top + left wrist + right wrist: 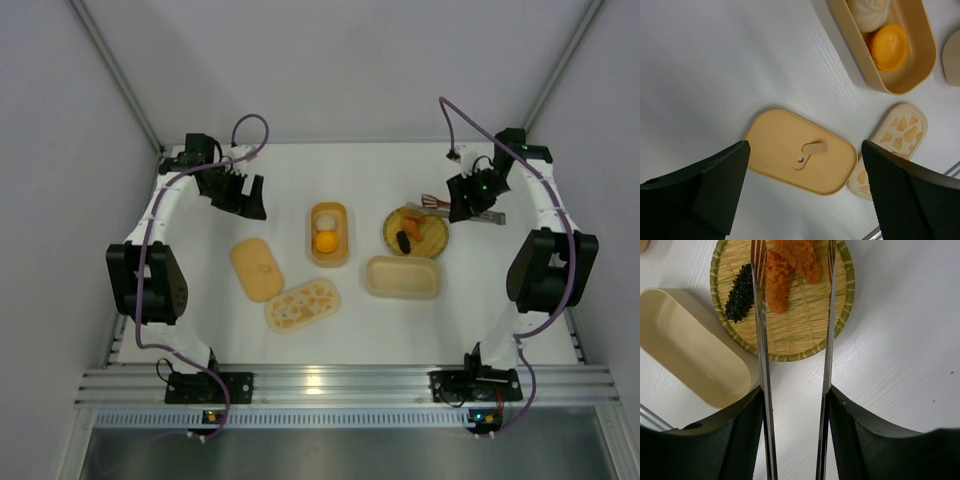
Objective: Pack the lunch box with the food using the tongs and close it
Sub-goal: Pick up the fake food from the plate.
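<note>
My right gripper (795,390) is shut on the silver tongs (761,365), one slim arm against each finger. The tongs' tips reach over the round woven plate (800,335) and stand on either side of the orange chunks (790,265). A dark brown-black piece (740,292) lies just left of the left tip. One lunch box tier (328,233) holds a whitish ball (867,12) and a yellow-orange ball (890,45). My left gripper (805,145) hangs open above the plain orange lid (790,165), touching nothing.
An empty cream box tier (695,350) lies beside the plate, toward the near edge. A cream lid with an orange pattern (302,304) lies next to the plain orange lid (257,268). White walls enclose the table on three sides.
</note>
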